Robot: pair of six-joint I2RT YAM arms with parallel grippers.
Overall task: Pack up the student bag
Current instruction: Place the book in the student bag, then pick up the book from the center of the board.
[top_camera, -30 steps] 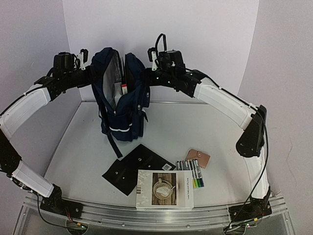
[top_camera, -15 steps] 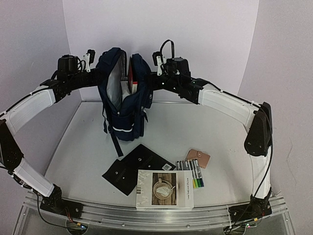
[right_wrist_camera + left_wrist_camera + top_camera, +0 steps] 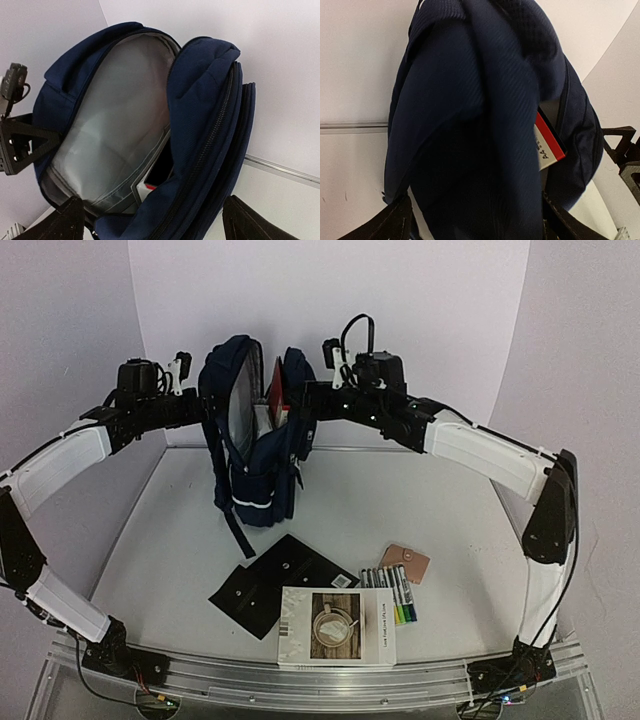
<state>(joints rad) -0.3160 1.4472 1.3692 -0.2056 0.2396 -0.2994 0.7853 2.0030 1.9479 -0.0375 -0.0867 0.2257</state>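
The student bag [image 3: 255,470] stands upright at the back of the table, navy blue, with its top unzipped and grey lining showing. A red-and-white pad [image 3: 275,405] sticks out of its mouth. My left gripper [image 3: 200,405] is at the bag's left top edge. In the left wrist view its jaws [image 3: 477,222] stand wide apart around the navy fabric [image 3: 470,125], with a gap beside one finger. My right gripper [image 3: 305,400] is at the bag's right top edge. It too is open [image 3: 157,220], straddling the front panel [image 3: 200,125] without pinching it.
On the table in front lie a black flat pouch [image 3: 275,580], a book with a coffee-cup cover [image 3: 337,628], a row of markers [image 3: 392,595] and a brown leather wallet [image 3: 405,562]. Walls close in behind and on both sides.
Both grippers were shut on the bag's top edges and have opened. Both arms have shifted a little to the right, and the bag's mouth has widened a little.
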